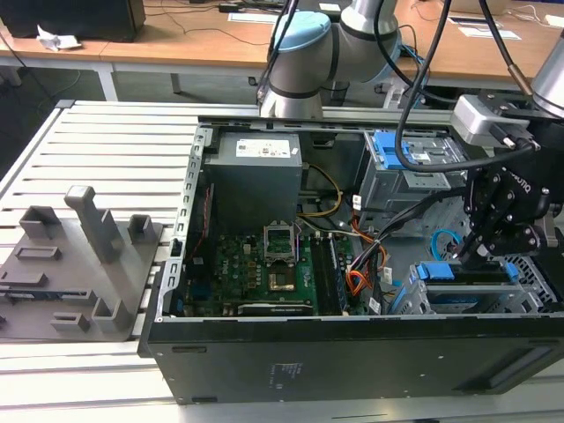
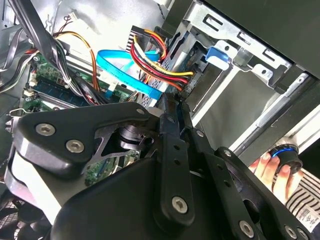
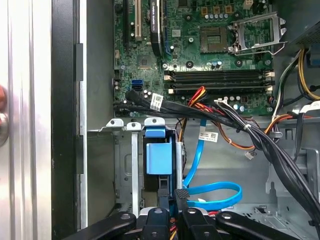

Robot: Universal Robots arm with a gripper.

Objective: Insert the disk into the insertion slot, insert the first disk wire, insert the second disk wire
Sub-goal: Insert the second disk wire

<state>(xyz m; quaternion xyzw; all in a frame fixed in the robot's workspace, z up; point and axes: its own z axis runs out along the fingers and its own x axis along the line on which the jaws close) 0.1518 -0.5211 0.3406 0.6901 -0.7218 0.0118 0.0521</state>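
The disk (image 3: pixel 159 156), in its bright blue carrier, sits inside the insertion slot (image 3: pixel 125 170), a grey metal cage at the case's front corner; it shows at the exterior view's right (image 1: pixel 467 271). My black gripper (image 1: pixel 476 256) hangs right over the cage. Its fingertips (image 2: pixel 167 107) are closed on the end of the second disk wire (image 2: pixel 122 70), a flat light-blue cable that loops beside the cage (image 3: pixel 215 192). The first disk wire (image 2: pixel 152 55), a red, yellow and black bundle, runs to the disk's end.
The open case holds a green motherboard (image 1: pixel 264 264), a grey power supply (image 1: pixel 256 172), black cable bundles (image 3: pixel 240 125) and a larger bay with blue latches (image 1: pixel 410 154). A person's hand (image 2: pixel 267 167) holds a black knob beyond the case wall. Grey fixtures (image 1: pixel 84 256) stand on the slatted table.
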